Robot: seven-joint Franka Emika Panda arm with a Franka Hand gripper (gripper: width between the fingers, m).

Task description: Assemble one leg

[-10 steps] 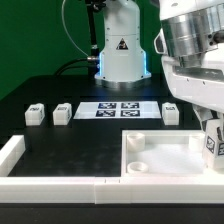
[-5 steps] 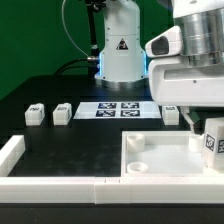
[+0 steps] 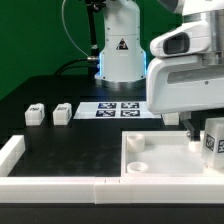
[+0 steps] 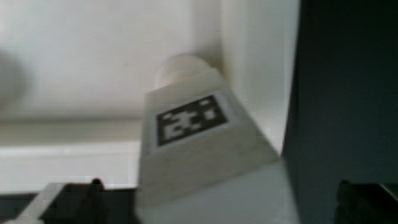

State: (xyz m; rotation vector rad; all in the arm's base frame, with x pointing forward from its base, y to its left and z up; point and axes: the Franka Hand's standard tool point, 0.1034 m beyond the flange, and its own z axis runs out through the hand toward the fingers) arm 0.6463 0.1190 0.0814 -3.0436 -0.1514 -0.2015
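Observation:
One leg (image 3: 213, 143), a small white block with a black-and-white tag, stands in the white tray (image 3: 160, 172) at its corner on the exterior view's right. My gripper (image 3: 203, 132) hangs over it. In the wrist view the leg (image 4: 192, 120) rises between my two dark fingertips (image 4: 79, 201), with a gap on each side, so the gripper (image 4: 217, 205) is open around it. Two more legs (image 3: 35, 114) (image 3: 62, 113) stand on the black table at the exterior view's left. A fourth leg shows just below the gripper body, behind the tray.
The marker board (image 3: 120, 110) lies at the back centre in front of the robot base (image 3: 120, 50). White border rails run along the front (image 3: 60, 184) and the exterior view's left (image 3: 10, 155). The tray has round sockets (image 3: 136, 143).
The gripper body has swung toward the exterior view's left and now partly covers the fourth leg that stands behind the tray. The leg in the tray corner has stayed put.

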